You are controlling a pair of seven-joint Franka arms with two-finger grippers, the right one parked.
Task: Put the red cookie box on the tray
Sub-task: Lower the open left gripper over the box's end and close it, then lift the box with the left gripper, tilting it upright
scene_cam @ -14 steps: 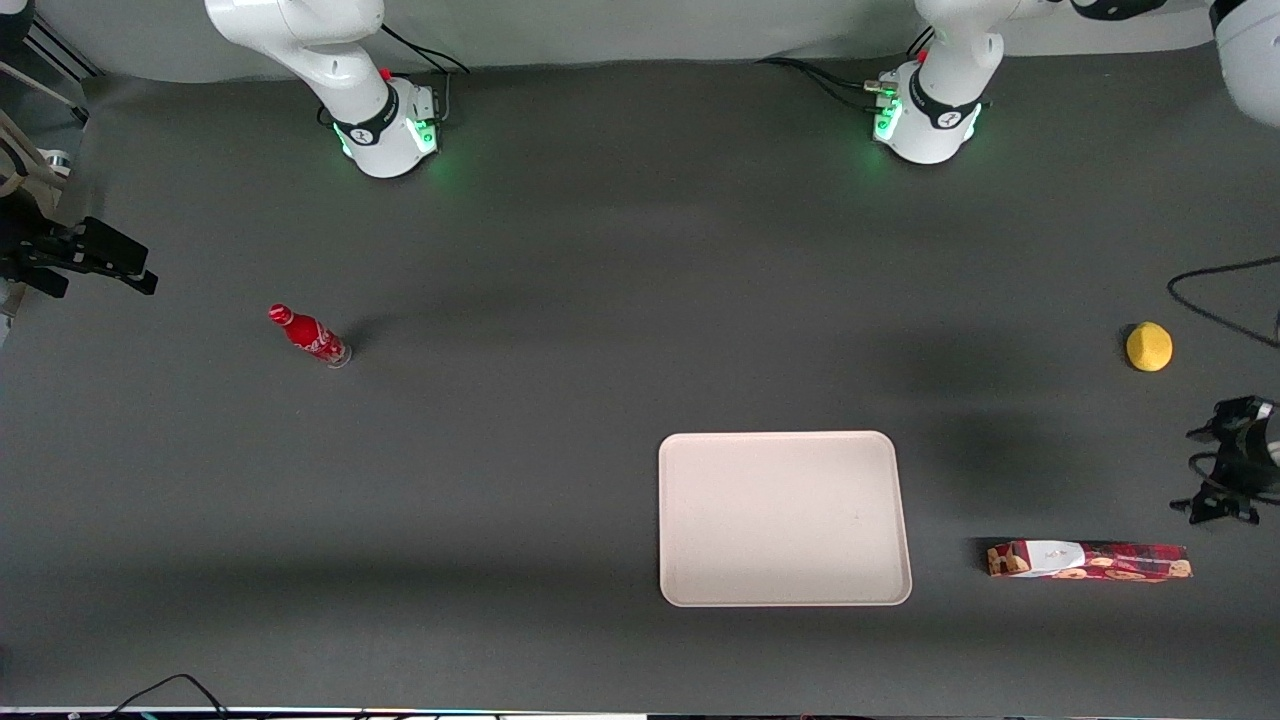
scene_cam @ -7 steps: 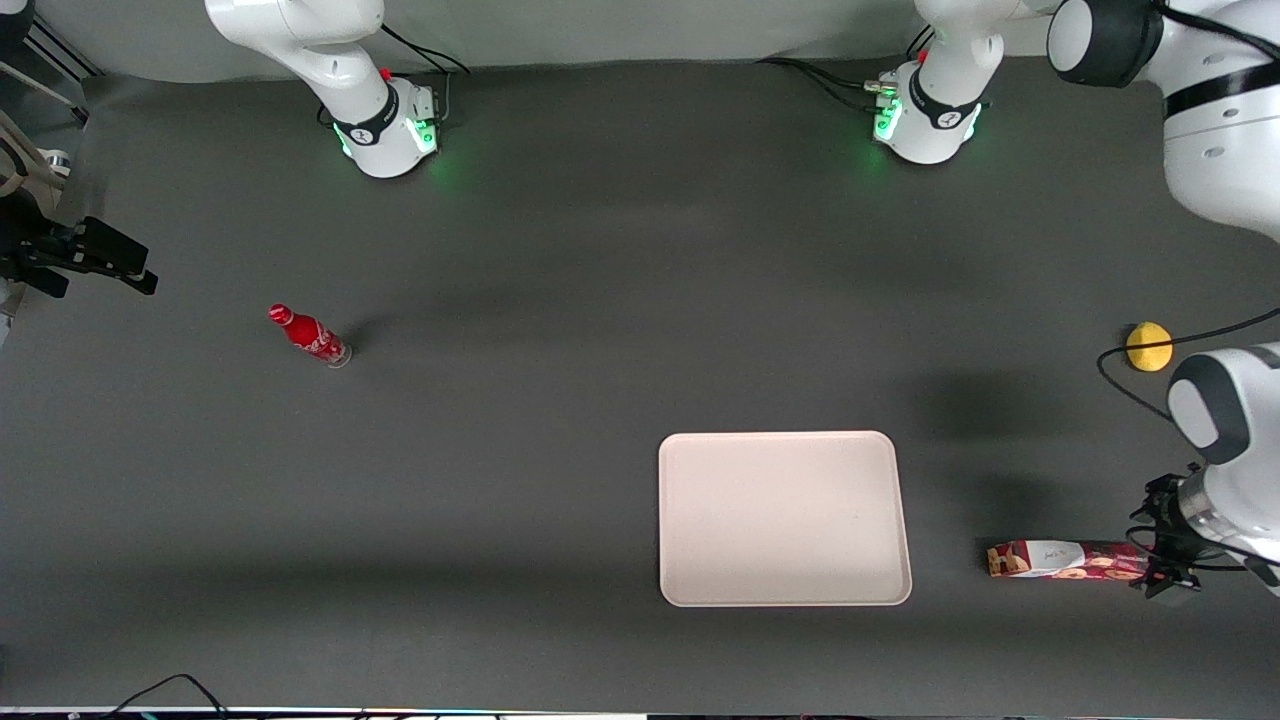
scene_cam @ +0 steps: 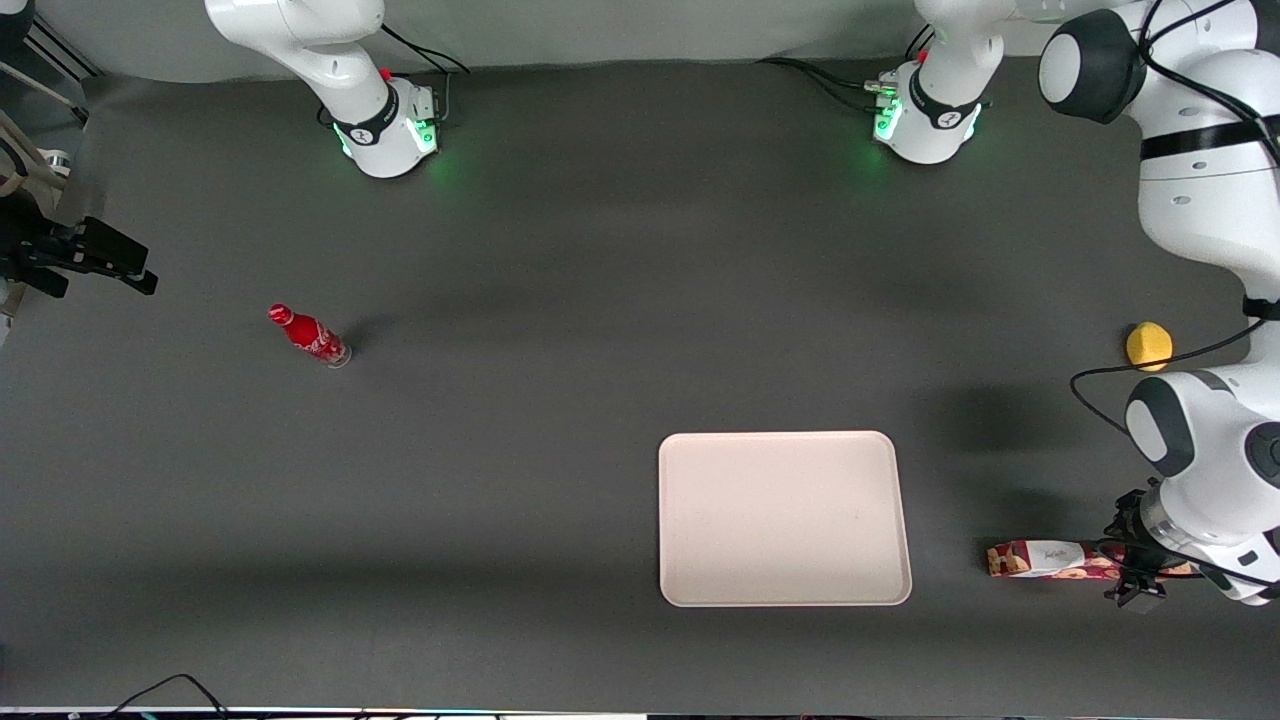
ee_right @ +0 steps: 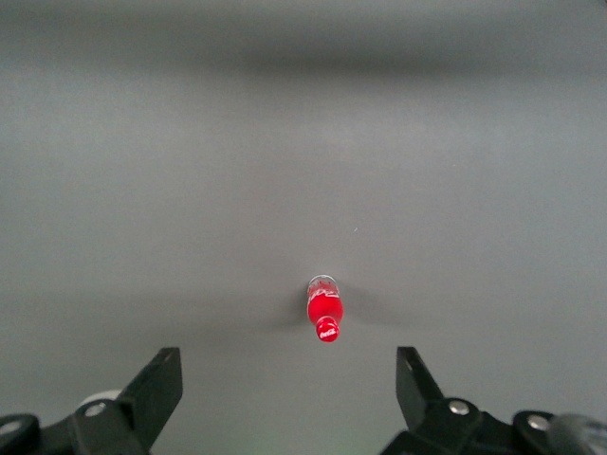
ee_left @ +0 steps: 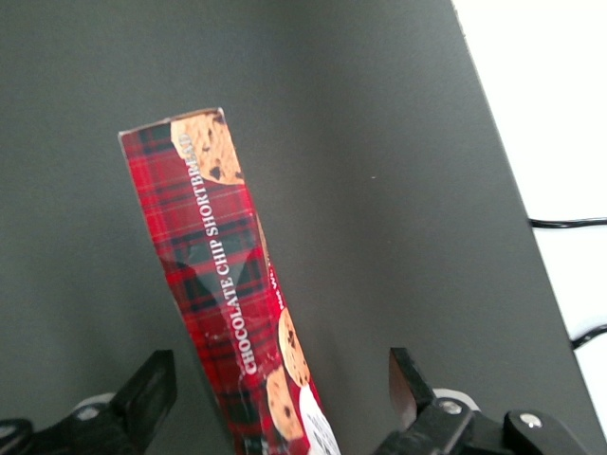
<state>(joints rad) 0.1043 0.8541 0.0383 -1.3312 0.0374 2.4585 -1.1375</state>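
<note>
The red cookie box (scene_cam: 1045,558) lies flat on the dark table, beside the tray (scene_cam: 783,518) toward the working arm's end and apart from it. The cream-white tray has nothing on it. My left gripper (scene_cam: 1135,570) hangs over the part of the box that lies toward the working arm's end and hides it in the front view. In the left wrist view the tartan box (ee_left: 223,284) runs between the gripper's (ee_left: 278,374) open fingers (ee_left: 152,393), which stand apart from its sides.
A yellow lemon-like fruit (scene_cam: 1149,346) lies farther from the front camera than the gripper, with a black cable (scene_cam: 1100,385) beside it. A small red bottle (scene_cam: 308,335) lies toward the parked arm's end. The table's edge (ee_left: 503,142) runs beside the box.
The left arm has swung into view and brought its gripper nearer the front camera, from beside the box's end to over the box. Box and tray have not moved.
</note>
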